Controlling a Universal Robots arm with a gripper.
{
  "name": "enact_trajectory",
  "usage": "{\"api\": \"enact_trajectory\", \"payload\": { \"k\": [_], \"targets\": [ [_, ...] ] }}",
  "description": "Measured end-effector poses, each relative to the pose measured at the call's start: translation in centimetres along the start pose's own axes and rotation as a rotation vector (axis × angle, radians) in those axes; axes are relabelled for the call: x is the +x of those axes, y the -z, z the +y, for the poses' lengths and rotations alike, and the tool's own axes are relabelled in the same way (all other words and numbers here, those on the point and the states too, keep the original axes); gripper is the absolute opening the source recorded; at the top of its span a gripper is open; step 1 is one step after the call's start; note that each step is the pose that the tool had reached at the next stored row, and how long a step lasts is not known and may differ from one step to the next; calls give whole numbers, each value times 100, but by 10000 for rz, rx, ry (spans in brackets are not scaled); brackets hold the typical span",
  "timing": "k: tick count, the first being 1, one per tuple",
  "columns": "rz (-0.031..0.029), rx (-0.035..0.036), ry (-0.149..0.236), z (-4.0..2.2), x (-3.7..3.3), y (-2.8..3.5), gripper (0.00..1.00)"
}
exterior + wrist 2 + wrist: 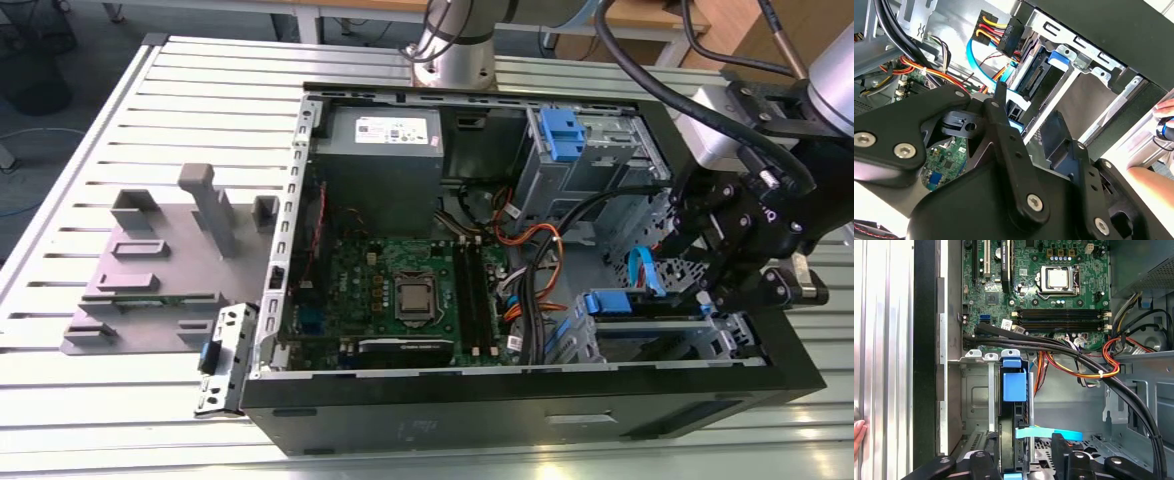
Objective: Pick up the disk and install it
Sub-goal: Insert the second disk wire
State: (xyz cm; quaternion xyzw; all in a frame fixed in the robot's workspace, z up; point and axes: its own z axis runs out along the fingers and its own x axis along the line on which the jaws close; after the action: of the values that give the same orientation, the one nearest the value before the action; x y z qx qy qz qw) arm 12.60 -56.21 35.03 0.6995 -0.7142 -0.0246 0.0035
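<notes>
You are working the install step: the disk [1014, 405] is sitting edge-up in the drive bay [667, 335] near the case's front corner. The gripper [1026, 462] is hovering at its end, fingers apart and not grasping. Judging by this, seating calls for a straight push.

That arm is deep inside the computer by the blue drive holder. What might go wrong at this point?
1. The disk stands on edge in its bay; if it sits crooked it might jam against the metal cage.
2. Black and orange cables run close above the bay, so the gripper might snag them.
3. A person's hand rests near the case's edge; a sudden arm move could strike it.
</notes>
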Motion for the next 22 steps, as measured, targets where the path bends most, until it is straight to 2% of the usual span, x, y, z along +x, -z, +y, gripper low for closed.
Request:
{"api": "enact_trajectory", "payload": {
  "k": [18,22],
  "targets": [
    [-7,0,0,-2,-17,-3,55],
    [-8,0,0,-2,-46,-5,55]
  ]
}}
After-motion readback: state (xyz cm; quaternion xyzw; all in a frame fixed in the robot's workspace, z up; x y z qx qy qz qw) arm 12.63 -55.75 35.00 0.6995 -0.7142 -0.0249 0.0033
